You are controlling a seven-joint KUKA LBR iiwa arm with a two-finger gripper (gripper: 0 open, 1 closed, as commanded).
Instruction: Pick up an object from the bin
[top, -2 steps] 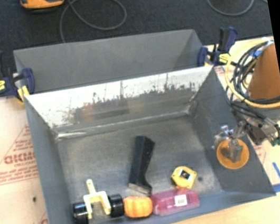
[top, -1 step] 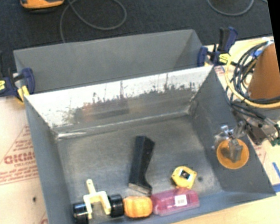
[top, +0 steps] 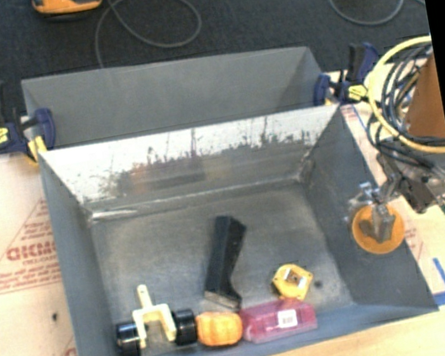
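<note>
Hand (top: 374, 223) hovers at bin's (top: 193, 106) right wall, open or closed cannot tell | front floor, close together: black brush (top: 224, 259), yellow tape roll (top: 292, 282), pink block (top: 279, 320), orange lump (top: 219, 328) | pick not begun, everything left

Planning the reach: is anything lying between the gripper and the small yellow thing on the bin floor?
Nothing visible does. The gripper hangs over the bin's right wall; only bare floor separates it from the yellow thing. The pink block lies past it, toward the front wall.
</note>
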